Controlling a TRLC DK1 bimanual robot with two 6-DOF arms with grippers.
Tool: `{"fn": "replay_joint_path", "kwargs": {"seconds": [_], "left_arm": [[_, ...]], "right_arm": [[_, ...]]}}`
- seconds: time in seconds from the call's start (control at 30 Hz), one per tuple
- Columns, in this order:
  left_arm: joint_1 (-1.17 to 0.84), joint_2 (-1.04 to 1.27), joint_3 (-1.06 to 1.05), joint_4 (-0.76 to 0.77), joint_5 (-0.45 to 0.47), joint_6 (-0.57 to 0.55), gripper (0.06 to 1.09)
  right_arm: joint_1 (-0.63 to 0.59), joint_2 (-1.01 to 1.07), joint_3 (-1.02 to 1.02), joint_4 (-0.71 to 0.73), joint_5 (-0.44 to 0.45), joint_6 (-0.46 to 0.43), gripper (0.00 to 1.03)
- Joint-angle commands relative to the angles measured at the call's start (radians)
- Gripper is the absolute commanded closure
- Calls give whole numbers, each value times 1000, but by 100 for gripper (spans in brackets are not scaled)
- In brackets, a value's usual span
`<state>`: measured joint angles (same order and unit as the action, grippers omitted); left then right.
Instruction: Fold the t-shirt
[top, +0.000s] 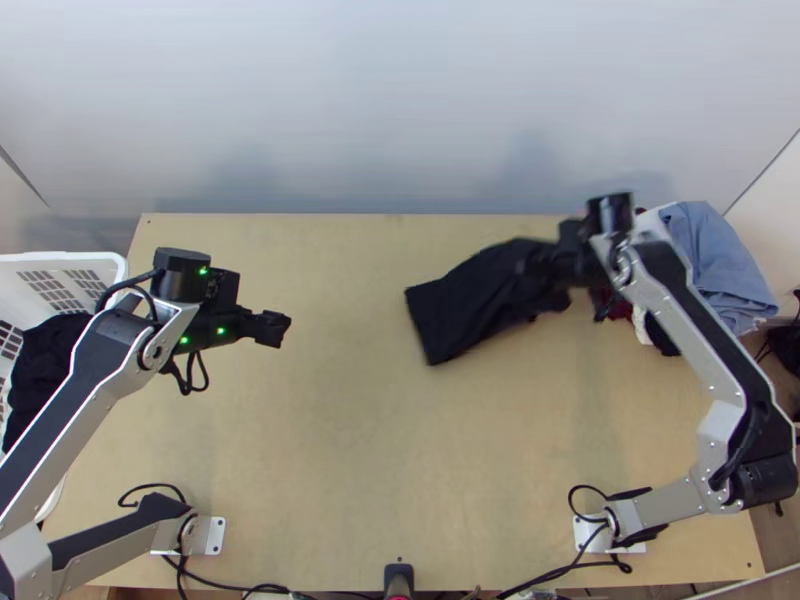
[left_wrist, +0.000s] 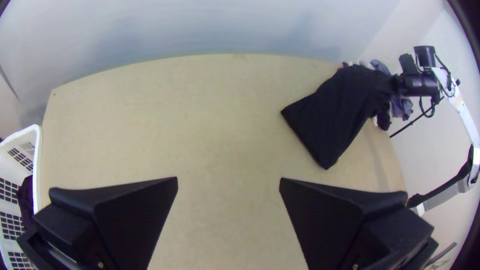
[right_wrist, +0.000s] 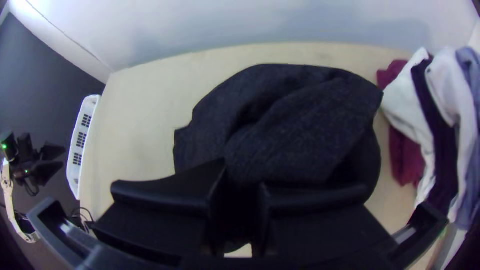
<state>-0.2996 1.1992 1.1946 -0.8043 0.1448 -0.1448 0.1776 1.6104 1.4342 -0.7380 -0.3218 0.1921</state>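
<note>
Gripping t-shirt (top: 470, 305) w/ R claw (right_wrist: 242, 175), L claw (left_wrist: 229, 178) wide; could rumple folds, poss. by snagging clothes pile (top: 715, 260) beside R claw.

Counter (top: 340, 430) passable down the middle. Far right: black shirt (top: 475, 305) and right arm (top: 690, 310) in the way, clothes pile (top: 712, 262) beyond. Basket (top: 95, 262) obstructs left.
</note>
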Motion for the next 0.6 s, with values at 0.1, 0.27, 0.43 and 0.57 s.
{"fn": "replay_joint_path", "kwargs": {"seconds": [0.1, 0.27, 0.43, 0.57], "left_arm": [[22, -81, -73, 2, -1, 5, 10], [59, -144, -109, 2, -1, 24, 10], [93, -197, -153, 2, -1, 37, 10], [103, -237, -187, 2, -1, 37, 10]], "right_arm": [[-124, 194, 546, -83, 55, -63, 100], [-135, 367, 933, -144, 119, -69, 100], [-119, 370, 983, -37, 205, -85, 100], [-175, 342, 993, 57, 251, -3, 100]]}}
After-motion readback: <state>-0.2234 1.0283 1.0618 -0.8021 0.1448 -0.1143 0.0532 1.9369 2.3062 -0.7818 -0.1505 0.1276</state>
